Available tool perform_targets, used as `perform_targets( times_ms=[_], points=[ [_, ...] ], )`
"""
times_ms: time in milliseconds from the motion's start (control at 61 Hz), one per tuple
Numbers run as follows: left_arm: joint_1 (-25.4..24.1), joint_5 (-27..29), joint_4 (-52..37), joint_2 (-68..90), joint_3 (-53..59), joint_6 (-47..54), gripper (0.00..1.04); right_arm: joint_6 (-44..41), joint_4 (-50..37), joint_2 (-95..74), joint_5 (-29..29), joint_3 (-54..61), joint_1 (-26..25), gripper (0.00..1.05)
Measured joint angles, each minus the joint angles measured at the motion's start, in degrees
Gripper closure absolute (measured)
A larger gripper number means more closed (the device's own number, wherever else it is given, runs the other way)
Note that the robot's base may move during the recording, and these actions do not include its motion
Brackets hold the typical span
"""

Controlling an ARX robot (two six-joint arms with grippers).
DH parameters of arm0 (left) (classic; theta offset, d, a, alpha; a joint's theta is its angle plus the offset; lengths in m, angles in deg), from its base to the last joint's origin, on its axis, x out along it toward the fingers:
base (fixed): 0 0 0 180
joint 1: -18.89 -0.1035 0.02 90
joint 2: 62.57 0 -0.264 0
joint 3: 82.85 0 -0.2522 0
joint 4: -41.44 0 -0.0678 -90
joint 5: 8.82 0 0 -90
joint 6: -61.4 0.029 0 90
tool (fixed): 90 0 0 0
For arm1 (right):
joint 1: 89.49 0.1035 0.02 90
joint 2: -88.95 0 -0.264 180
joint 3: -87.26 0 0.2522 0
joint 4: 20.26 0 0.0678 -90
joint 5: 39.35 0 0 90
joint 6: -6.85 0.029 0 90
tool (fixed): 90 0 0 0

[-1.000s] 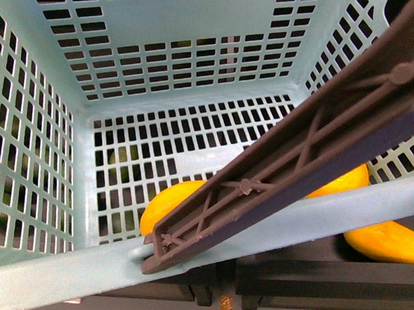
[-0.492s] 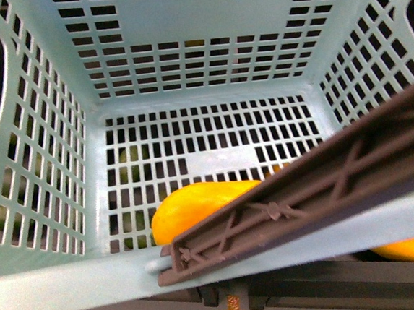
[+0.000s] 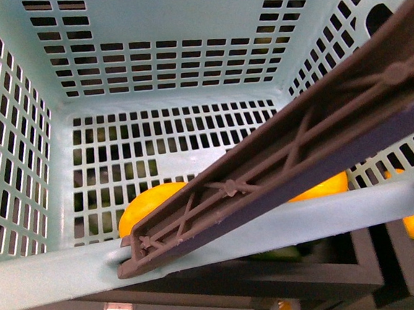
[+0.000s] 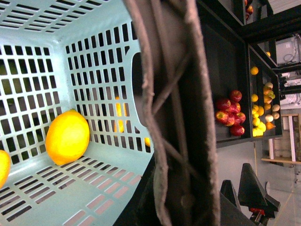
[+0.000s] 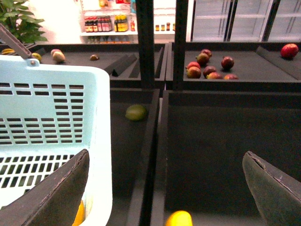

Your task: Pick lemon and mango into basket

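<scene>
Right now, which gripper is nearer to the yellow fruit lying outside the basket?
Right. The right gripper hangs open just above that fruit; the left gripper sits at the basket, its dark fingers at the handle.

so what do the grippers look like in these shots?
Only fingers show. Right gripper: two broad, dark grey-black fingers with matte, slightly scuffed faces and paler edges. Left gripper: dark, angular wedge-shaped tips. No cables or markings visible. The front view shows neither arm.

The right gripper (image 5: 164,188) has two broad, dark grey fingers (image 5: 59,193) with worn, paler edges; the left wrist view shows black wedge-shaped fingers (image 4: 254,186).
</scene>
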Motion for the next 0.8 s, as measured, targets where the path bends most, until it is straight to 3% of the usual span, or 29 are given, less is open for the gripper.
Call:
perform_targets(
  times_ms=[803],
  points=[
    [-0.1, -0.6, 0.0, 0.0, 0.0, 0.0, 0.99, 0.0, 0.0, 0.0, -0.1, 0.0, 0.0, 0.09]
  ],
)
